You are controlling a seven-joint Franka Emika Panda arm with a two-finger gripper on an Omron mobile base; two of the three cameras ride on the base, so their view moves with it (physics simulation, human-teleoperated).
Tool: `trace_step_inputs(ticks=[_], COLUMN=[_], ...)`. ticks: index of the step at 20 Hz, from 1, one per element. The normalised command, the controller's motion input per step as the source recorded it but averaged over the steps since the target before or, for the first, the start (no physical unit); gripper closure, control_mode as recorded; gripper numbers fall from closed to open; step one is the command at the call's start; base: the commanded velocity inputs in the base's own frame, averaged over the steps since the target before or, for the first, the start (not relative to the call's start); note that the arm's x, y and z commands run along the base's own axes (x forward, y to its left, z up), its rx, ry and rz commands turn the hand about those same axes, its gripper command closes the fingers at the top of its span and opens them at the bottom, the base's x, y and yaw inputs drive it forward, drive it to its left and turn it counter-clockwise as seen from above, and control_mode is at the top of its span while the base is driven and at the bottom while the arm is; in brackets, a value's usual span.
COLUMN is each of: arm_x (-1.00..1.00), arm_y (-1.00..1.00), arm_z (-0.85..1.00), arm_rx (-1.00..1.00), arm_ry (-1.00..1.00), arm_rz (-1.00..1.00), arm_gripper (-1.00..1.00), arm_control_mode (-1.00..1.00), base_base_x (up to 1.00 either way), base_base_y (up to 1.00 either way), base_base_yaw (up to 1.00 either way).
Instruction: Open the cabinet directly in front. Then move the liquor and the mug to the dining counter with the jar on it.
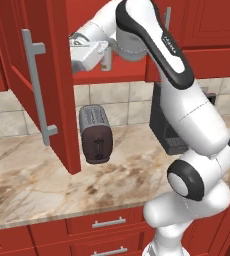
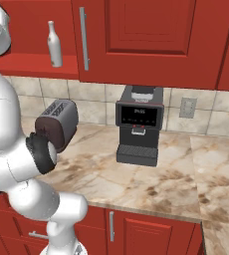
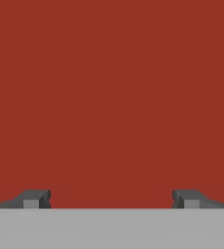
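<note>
Cabinet (image 1: 47,75) door's open; end effector (image 3: 111,199) spread, empty, facing red; next it needs the liquor (image 2: 55,45) at 12 o'clock

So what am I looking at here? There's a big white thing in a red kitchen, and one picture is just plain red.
The white thing is a jointed robot arm on a driving base. Two pictures come from cameras on that base, behind the arm to its left and right. The third comes from a camera on its hand, looking past the two dark finger tips of its gripper; they stand wide apart and hold nothing. The plain red there is a cabinet surface very close up.

The red wooden wall cabinet with the long metal bar handle stands open, and the hand reaches inside it. On its shelf stands a slim whitish bottle with a long neck. Below, on the marbled stone counter, sit a dark silver toaster and a black coffee machine.
</note>
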Motion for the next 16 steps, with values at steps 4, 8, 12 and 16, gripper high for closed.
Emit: trace_step_inputs(ticks=[4,8,12,16], arm_x=[-0.63,-0.74,-0.76,-0.69], arm_y=[-0.98,-1.0,-1.0,-1.0], arm_z=[-0.12,-0.08,-0.13,-0.16], arm_rx=[-0.03,0.0,0.0,0.0], arm_ry=[-0.23,-0.23,-0.18,-0.17], arm_rz=[-0.24,-0.29,-0.34,-0.37], arm_gripper=[-1.0,-1.0,-1.0,-1.0], arm_control_mode=[-1.0,-1.0,-1.0,-1.0], base_base_x=[0.0,0.0,0.0,0.0], base_base_y=[0.0,0.0,0.0,0.0], base_base_yaw=[0.0,0.0,0.0,0.0])
